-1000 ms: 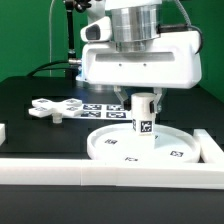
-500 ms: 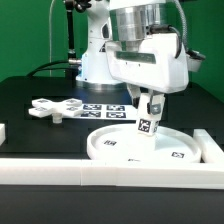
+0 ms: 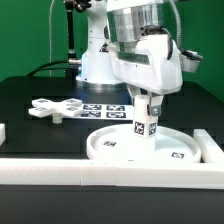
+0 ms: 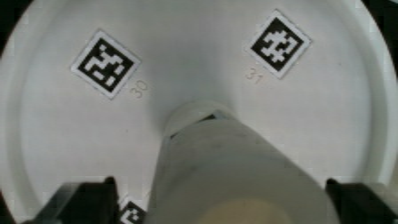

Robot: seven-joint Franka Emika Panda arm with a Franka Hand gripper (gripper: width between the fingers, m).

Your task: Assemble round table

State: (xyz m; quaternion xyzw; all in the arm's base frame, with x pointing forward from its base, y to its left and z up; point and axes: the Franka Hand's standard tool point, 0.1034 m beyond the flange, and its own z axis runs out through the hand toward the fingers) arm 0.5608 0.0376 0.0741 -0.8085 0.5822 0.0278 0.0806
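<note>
I read no letters, only small numbers on the disc, and see patterned square tags (image 4: 111,62) on the round disc (image 3: 125,152), cylinder leg (image 3: 143,112), and marker board (image 3: 104,110) at ten o'clock.

arm (image 3: 95,58) white, rounded | tool (image 3: 145,103) bulky white | cable (image 3: 51,28) black, apparently

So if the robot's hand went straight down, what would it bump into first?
Probably the round disc: the hand grips the leg right above it, so the leg's bottom would reach the disc first. They may already touch.
</note>
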